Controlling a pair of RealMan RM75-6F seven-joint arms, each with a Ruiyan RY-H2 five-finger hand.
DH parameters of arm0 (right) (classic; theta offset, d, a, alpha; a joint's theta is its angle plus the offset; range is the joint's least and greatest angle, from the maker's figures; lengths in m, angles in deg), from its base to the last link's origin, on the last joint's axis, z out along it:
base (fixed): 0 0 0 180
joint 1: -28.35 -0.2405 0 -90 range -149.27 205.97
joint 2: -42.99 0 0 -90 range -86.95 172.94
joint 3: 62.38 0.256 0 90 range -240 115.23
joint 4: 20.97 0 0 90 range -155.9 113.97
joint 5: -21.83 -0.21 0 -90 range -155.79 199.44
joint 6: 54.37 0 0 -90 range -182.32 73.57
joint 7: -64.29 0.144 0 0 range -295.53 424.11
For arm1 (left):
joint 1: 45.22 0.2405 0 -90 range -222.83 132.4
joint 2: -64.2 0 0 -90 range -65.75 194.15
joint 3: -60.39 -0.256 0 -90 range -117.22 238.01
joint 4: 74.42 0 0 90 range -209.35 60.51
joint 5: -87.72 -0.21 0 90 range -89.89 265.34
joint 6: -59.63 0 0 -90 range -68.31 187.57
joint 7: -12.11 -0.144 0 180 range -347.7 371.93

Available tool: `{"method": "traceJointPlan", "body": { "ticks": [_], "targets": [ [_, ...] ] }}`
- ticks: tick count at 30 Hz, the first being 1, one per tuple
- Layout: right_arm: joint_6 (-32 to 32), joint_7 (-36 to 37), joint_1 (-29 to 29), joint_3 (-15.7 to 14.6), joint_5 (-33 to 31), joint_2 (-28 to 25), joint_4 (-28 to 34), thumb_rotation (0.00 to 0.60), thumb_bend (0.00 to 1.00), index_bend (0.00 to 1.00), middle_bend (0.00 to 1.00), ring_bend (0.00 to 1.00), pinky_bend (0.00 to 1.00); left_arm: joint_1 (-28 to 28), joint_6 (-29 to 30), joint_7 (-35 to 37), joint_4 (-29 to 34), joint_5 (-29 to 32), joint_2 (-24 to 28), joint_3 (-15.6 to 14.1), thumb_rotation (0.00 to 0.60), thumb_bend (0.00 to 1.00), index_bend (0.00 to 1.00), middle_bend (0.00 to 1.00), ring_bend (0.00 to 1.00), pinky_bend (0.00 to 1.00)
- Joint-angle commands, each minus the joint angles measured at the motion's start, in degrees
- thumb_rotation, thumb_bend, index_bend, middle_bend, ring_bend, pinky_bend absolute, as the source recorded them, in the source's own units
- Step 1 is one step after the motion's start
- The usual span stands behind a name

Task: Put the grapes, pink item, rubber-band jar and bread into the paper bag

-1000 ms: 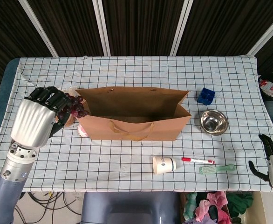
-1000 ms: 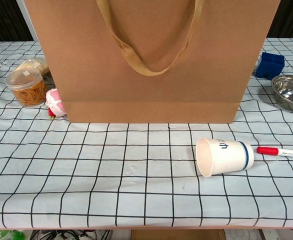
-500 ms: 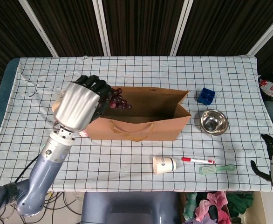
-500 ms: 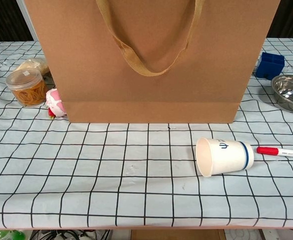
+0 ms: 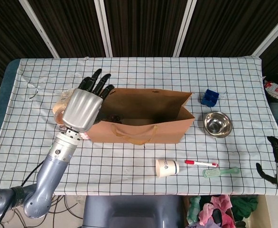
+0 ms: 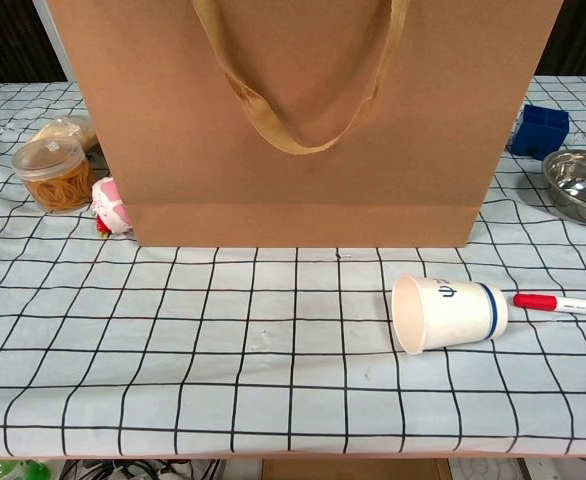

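Note:
The brown paper bag stands open at mid-table; in the chest view the paper bag fills the upper frame. My left hand hovers over the bag's left end, fingers spread and holding nothing. A dark clump inside the bag looks like the grapes. Left of the bag sit the rubber-band jar, the pink item and the wrapped bread; the bread shows beside my left hand in the head view. My right hand hangs empty off the table's front right corner.
A tipped paper cup, a red-capped marker and a green hairbrush lie in front of the bag. A steel bowl and a blue cube stand to its right.
My left hand carried the grapes from the bag's left side over its opening, then spread its fingers and let them go into the bag. The right hand stayed put.

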Motion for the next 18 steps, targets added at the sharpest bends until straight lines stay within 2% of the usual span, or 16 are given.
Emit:
{"method": "traceJointPlan", "body": {
  "ticks": [1,5,9,11,14,16,18],
  "targets": [
    [0.02,-0.06,-0.04,0.01,0.03,0.03,-0.01,0.6,0.3,0.1,0.09,0.18,0.3,0.53,0.99,0.86,1.86,0.7,1.22,-0.57,0.6,0.0,0.19,0.04,0.0,0.15],
    [-0.07,-0.11,0.0,0.0,0.11,0.03,0.01,0.6,0.3,0.1,0.09,0.18,0.3,3.18,2.64,5.11,5.44,-2.77,4.01,-1.34,0.6,0.06,0.19,0.07,0.0,0.15],
    [-0.24,-0.12,0.08,0.0,0.18,0.04,0.0,0.6,0.3,0.1,0.09,0.18,0.3,8.38,7.12,6.64,8.79,-10.46,8.15,-4.67,0.6,0.07,0.19,0.07,0.0,0.15],
    [-0.2,-0.26,0.05,-0.07,0.27,0.06,-0.04,0.6,0.3,0.1,0.09,0.18,0.3,12.88,9.38,9.85,10.61,-16.09,10.99,-8.01,0.6,0.07,0.19,0.08,0.0,0.15],
    [-0.17,-0.6,0.02,-0.19,0.46,0.14,0.05,0.6,0.3,0.1,0.09,0.18,0.3,19.6,11.48,16.48,9.65,-25.27,15.19,-13.93,0.6,0.07,0.19,0.1,0.0,0.16],
    [-0.36,-0.88,0.07,-0.24,0.61,0.16,0.17,0.6,0.3,0.1,0.09,0.18,0.3,24.34,12.97,23.69,5.68,-32.65,17.65,-18.47,0.6,0.07,0.19,0.1,0.0,0.16],
    [-0.54,-0.96,0.13,-0.19,0.62,0.18,0.26,0.6,0.3,0.1,0.09,0.18,0.3,27.63,14.69,30.07,0.8,-36.69,18.25,-21.23,0.6,0.07,0.19,0.1,0.0,0.16]
  ]
}}
